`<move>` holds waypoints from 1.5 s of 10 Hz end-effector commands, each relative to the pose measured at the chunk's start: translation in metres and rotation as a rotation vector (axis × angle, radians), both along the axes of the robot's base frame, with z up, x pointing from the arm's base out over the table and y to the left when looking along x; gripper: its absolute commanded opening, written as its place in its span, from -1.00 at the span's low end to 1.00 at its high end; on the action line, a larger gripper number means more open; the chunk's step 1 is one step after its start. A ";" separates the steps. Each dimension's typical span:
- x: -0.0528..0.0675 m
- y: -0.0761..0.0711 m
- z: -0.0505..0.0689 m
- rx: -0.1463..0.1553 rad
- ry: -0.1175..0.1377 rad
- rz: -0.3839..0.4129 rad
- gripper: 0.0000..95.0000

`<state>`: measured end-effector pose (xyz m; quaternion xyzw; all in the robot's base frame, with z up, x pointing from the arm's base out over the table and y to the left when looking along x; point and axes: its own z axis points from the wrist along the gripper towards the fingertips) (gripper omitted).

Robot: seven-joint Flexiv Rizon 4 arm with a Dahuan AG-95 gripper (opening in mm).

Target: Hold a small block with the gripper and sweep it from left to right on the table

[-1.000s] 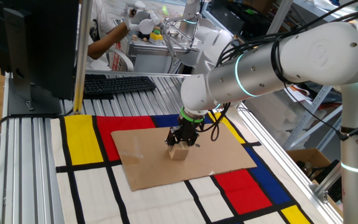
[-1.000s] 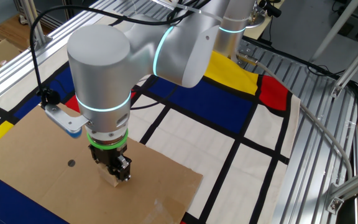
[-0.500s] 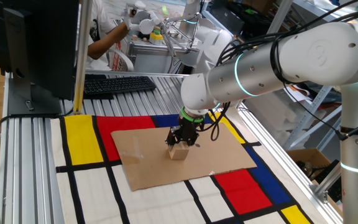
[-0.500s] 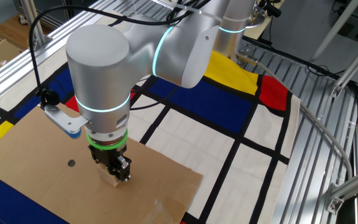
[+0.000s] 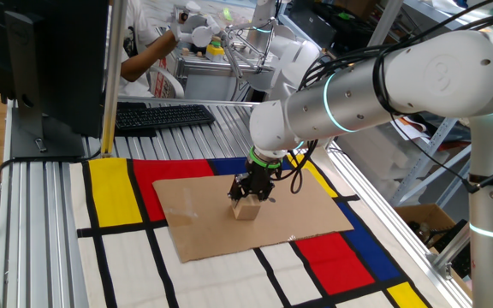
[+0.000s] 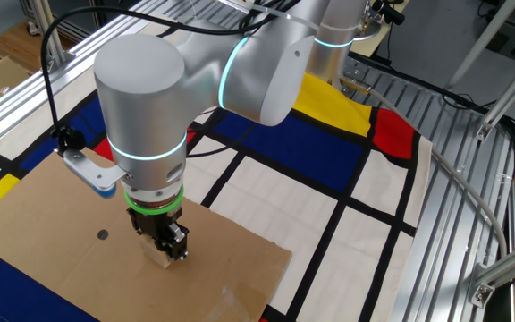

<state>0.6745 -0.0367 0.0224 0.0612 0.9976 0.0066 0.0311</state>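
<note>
Small tan wooden block (image 5: 246,210), plain faces, sitting on cardboard (image 5: 195,218) over the counter (image 5: 41,180), gripper (image 5: 251,195) pointing down, fingers clamped on the block

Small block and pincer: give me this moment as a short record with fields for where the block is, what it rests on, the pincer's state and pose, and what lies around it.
block: small block, light tan wooden cube, upright
resting on: cardboard sheet, near its middle
pincer: pincer pointing straight down, fingers closed on the block's sides
block in other fixed view: mostly hidden under the pincer
under the cardboard: mat of red, yellow, blue and white panels with black lines
background: keyboard on the aluminium table
</note>
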 end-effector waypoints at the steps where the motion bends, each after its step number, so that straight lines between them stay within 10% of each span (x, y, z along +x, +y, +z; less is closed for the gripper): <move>1: 0.000 0.000 0.000 0.000 0.001 0.000 -1.00; 15: 0.000 0.004 -0.003 -0.006 -0.001 -0.011 -1.00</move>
